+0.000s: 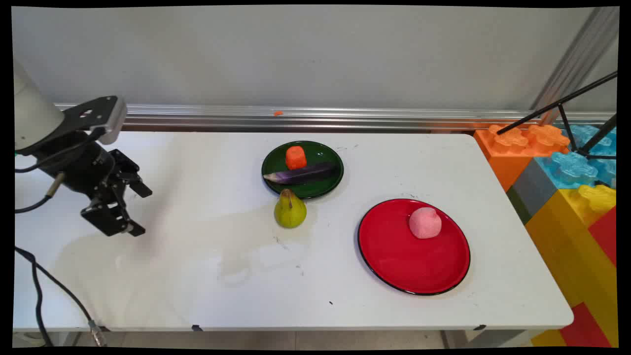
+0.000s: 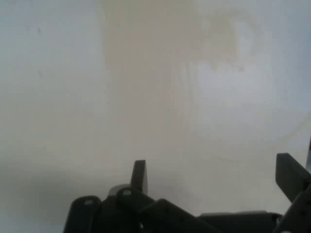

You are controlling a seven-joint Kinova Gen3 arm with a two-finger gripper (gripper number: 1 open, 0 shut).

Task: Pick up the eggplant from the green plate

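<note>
My black gripper (image 1: 140,209) hangs over the left part of the white table (image 1: 207,276), open and holding nothing. In the hand view its two fingers (image 2: 139,175) stand wide apart over bare white tabletop (image 2: 155,97). The nearest thing is a green-yellow pear (image 1: 290,209), standing well to the gripper's right, just in front of a dark green plate (image 1: 328,185). On that plate lie an orange piece (image 1: 296,157) and a purple eggplant (image 1: 301,174). Farther right a red plate (image 1: 399,261) carries a pink fruit (image 1: 425,222).
Large toy blocks in orange, blue, yellow and red (image 1: 567,187) are stacked past the table's right edge, with a black tripod (image 1: 572,106) over them. A metal rail (image 1: 320,118) runs along the back edge. Black cables (image 1: 39,281) hang at the left.
</note>
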